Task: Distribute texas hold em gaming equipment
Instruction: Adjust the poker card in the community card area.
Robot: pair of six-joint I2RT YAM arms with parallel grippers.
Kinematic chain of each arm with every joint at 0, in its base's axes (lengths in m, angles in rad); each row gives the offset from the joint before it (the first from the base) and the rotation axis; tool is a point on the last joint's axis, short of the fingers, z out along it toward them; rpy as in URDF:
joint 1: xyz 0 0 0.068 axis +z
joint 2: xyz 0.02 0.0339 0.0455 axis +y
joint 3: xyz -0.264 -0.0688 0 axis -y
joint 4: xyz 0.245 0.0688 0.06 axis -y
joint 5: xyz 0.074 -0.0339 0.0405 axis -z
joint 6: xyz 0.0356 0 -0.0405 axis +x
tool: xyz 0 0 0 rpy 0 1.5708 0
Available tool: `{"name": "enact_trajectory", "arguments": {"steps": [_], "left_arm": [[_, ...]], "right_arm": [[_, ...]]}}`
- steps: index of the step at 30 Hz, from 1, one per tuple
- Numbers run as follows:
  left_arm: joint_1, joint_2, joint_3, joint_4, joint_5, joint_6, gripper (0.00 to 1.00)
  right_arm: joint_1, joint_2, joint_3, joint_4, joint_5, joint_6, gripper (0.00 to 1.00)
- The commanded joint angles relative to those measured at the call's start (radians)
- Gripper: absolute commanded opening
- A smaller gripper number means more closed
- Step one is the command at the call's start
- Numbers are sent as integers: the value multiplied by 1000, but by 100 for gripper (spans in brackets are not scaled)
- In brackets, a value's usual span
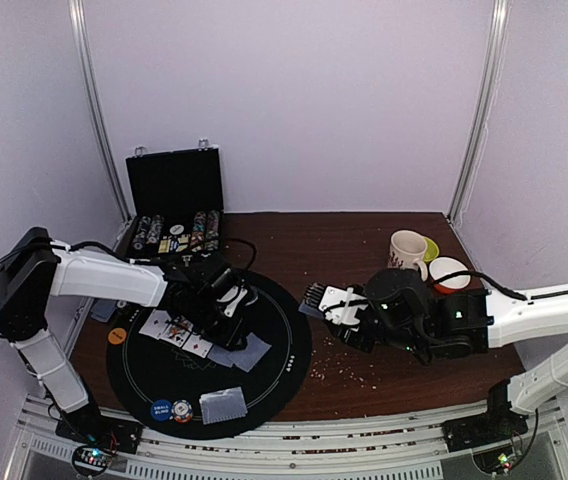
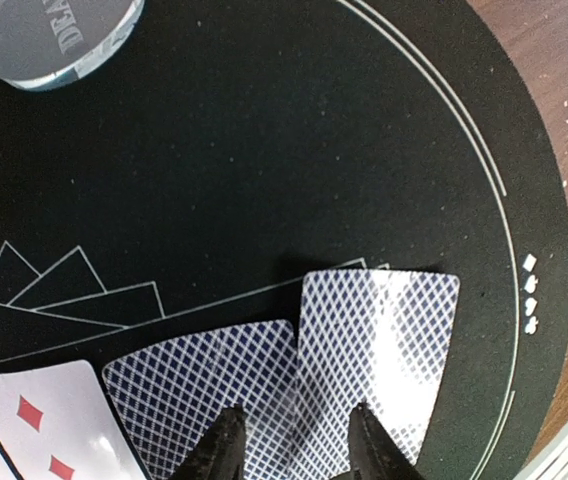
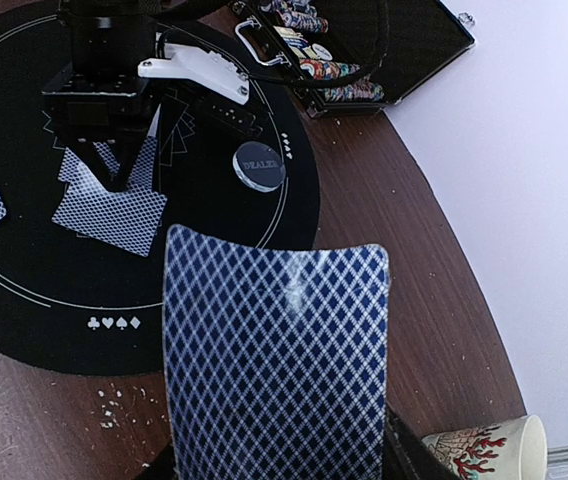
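Deck clamped in right pincer, ready for dealing; left pincer, jaws half-spread, apparently settles a face-down card.

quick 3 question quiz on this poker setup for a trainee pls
1. True or false: the right hand holds blue-backed cards.
2. The clear dealer button lies on: A the black mat, B the mug, C the case.
3. Fill in: the face-up card near the left hand shows red ____.

Key: 1 true; 2 A; 3 diamonds.
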Motion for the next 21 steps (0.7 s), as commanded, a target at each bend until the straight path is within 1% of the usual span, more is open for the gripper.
{"name": "enact_trajectory", "arguments": {"steps": [1, 6, 11, 15, 18, 21], "left_arm": [[6, 12, -19, 0, 14, 25, 36], [7, 24, -21, 5, 25, 30, 25], [7, -3, -32, 30, 80, 9, 13], [7, -23, -39, 32, 108, -10, 0], [6, -40, -51, 40, 124, -37, 0], [7, -77, -88, 77, 116, -113, 0]], "right_arm": [[7, -26, -18, 22, -7, -5, 48], [8, -28, -18, 24, -18, -11, 48], [7, -28, -18, 21, -17, -13, 48], [7, -25, -18, 22, -19, -14, 48], [8, -25, -16, 22, -21, -19, 49], [7, -25, -15, 24, -24, -19, 49]]}}
